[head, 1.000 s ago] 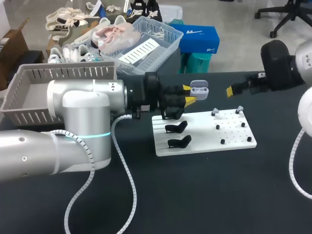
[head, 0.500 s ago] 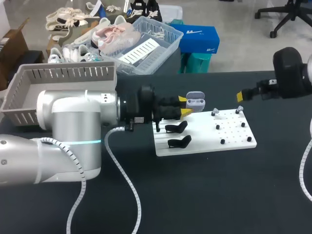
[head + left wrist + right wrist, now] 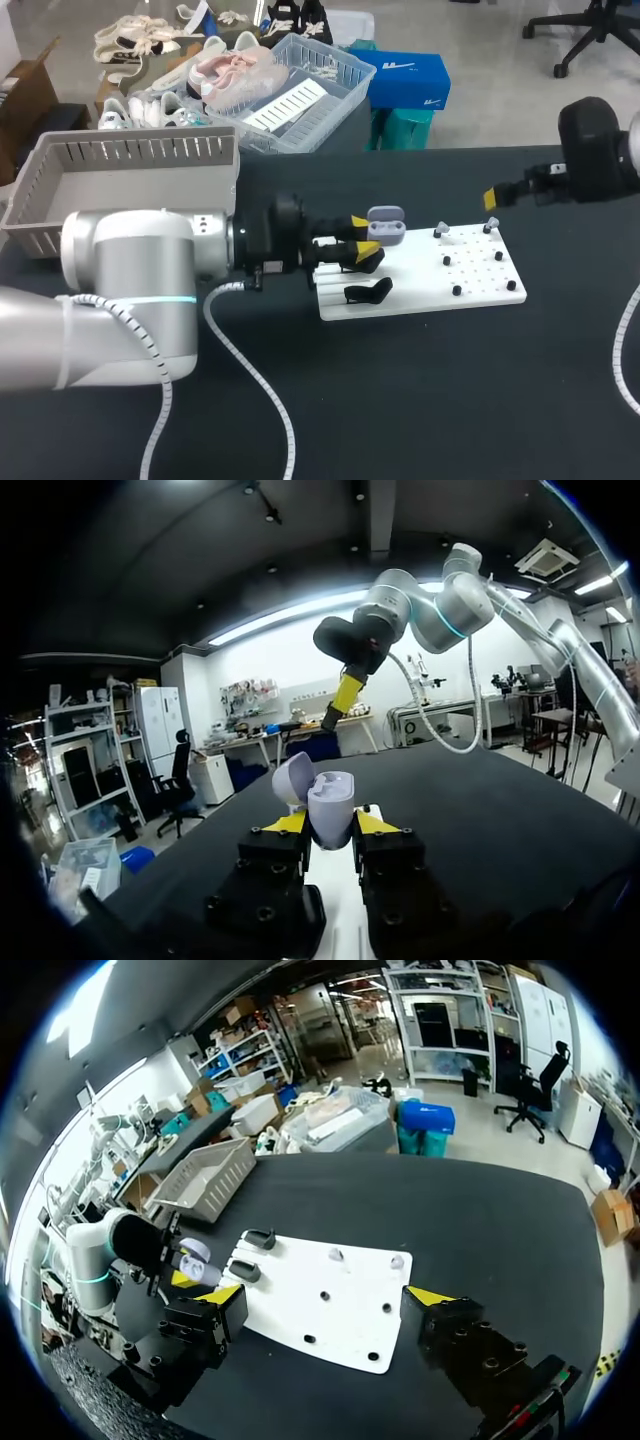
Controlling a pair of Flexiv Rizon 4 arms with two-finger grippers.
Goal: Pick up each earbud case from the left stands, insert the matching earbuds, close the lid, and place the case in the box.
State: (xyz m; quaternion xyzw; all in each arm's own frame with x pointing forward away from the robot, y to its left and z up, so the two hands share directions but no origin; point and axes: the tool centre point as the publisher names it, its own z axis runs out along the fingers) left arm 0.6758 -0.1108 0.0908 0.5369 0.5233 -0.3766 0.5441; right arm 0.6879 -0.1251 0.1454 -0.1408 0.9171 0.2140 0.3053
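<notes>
Two yellow fingertips (image 3: 288, 823) of the left gripper (image 3: 328, 825) pinch the earbud case (image 3: 330, 802) by its base, lid open upward, likely so earbuds can drop in. Case hangs just above the stands (image 3: 368, 291) on the white board (image 3: 420, 295). Right gripper (image 3: 328, 1297) is spread wide, empty, near the earbuds (image 3: 333, 1254).

case base: lower half of pale lilac open-lid earbud case (image 3: 330, 802) held between left gripper (image 3: 331, 823) fingers
earbuds: two small grey pieces (image 3: 441, 231) on white pegboard (image 3: 420, 288), too small to identify
basket: grey slatted plastic basket (image 3: 130, 150), near side hidden behind left arm (image 3: 130, 290)
</notes>
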